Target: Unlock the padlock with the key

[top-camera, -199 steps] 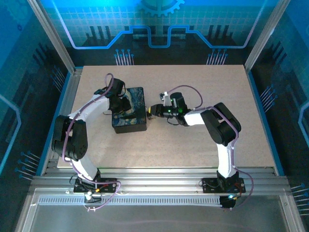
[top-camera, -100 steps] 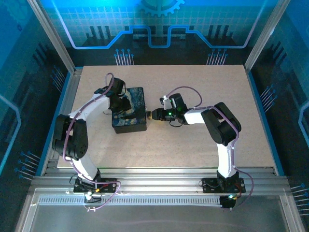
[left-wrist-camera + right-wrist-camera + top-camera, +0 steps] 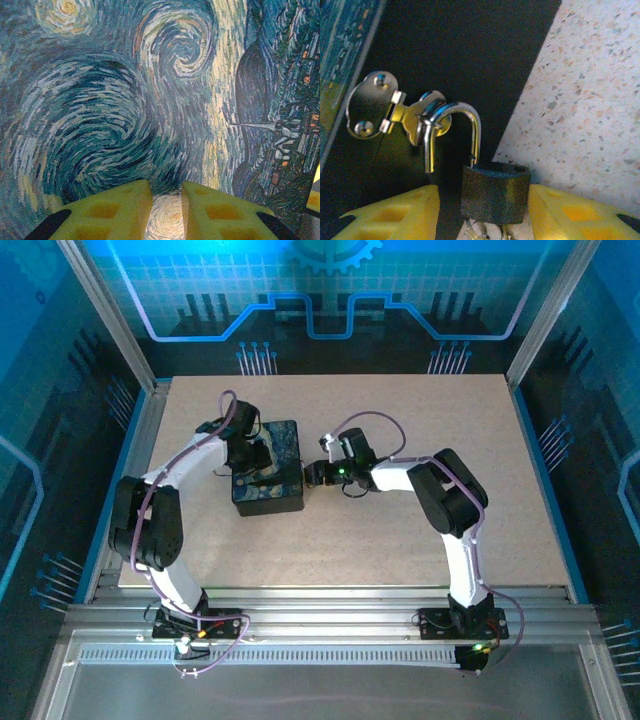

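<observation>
While my right fingers [image 3: 395,212] stand spread either side of the padlock [image 3: 495,192], not pinching it, its loop [image 3: 475,130] shows one leg sprung free of the body and hooked through the box's clasp [image 3: 415,120]. I judge the unlocking done. Silvery metal just beneath may be the key [image 3: 482,231]. My left fingers [image 3: 110,210], narrowly parted, hold nothing over the painted lid [image 3: 125,100].

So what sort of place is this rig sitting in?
It looks like a purpose-built robot cell, probably a lab or demo booth. Aluminium frame posts enclose a speckled tabletop, blue circuit-pattern panels wall it in, and slotted rails run along the near edge.
</observation>
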You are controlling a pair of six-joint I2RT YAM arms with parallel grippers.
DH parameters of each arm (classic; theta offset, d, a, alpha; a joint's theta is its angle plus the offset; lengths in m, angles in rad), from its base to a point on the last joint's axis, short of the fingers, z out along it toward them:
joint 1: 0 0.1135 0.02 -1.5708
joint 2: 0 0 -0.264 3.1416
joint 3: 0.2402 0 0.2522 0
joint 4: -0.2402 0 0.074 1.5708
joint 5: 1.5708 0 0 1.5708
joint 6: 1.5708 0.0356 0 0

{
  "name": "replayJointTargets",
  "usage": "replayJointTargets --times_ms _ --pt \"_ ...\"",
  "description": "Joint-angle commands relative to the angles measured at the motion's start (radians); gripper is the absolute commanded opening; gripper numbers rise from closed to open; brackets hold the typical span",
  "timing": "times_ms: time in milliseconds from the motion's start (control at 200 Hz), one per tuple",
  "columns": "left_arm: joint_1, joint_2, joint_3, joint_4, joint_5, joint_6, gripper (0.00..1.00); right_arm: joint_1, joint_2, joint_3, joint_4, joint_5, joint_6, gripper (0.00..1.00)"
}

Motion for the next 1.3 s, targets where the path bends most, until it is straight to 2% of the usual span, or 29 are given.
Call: replayJointTargets --times_ms 0,160,320,465,595,645,720,860,996,1296 --pt "-0.003 0.080 -0.052 -0.189 0.005 0.016 0.26 0.014 0.060 0.024 -0.069 0.037 -0.025 0.45" --pt "-0.003 0.082 -0.051 -0.188 0.000 0.019 0.26 0.012 0.091 -0.003 -0.012 -0.001 0.010 0.31" --pt "-0.001 0.089 -0.051 -0.188 -0.006 0.029 0.26 -0.022 0.092 -0.102 0.247 -0.128 0.135 0.17" --pt "0.006 0.089 -0.058 -0.178 -0.001 0.031 0.26 -0.043 0.075 -0.176 0.414 -0.192 0.226 0.16" --pt "0.012 0.074 -0.045 -0.188 -0.010 0.043 0.27 -0.044 0.044 -0.203 0.448 -0.215 0.235 0.16" --pt "0.012 0.060 -0.034 -0.196 -0.018 0.042 0.28 -0.045 0.034 -0.205 0.446 -0.217 0.236 0.18" --pt "0.009 0.025 -0.025 -0.209 -0.024 0.034 0.36 -0.046 0.008 -0.210 0.409 -0.198 0.213 0.28" --pt "0.009 -0.054 -0.033 -0.264 -0.110 0.018 0.49 -0.038 -0.071 -0.248 0.391 -0.198 0.184 0.29" --pt "0.024 -0.082 -0.048 -0.292 -0.124 0.010 0.55 0.029 -0.104 -0.208 0.268 -0.201 0.130 0.24" --pt "0.082 -0.077 -0.040 -0.256 -0.073 0.024 0.60 0.216 -0.105 -0.152 0.243 -0.141 0.153 0.23"
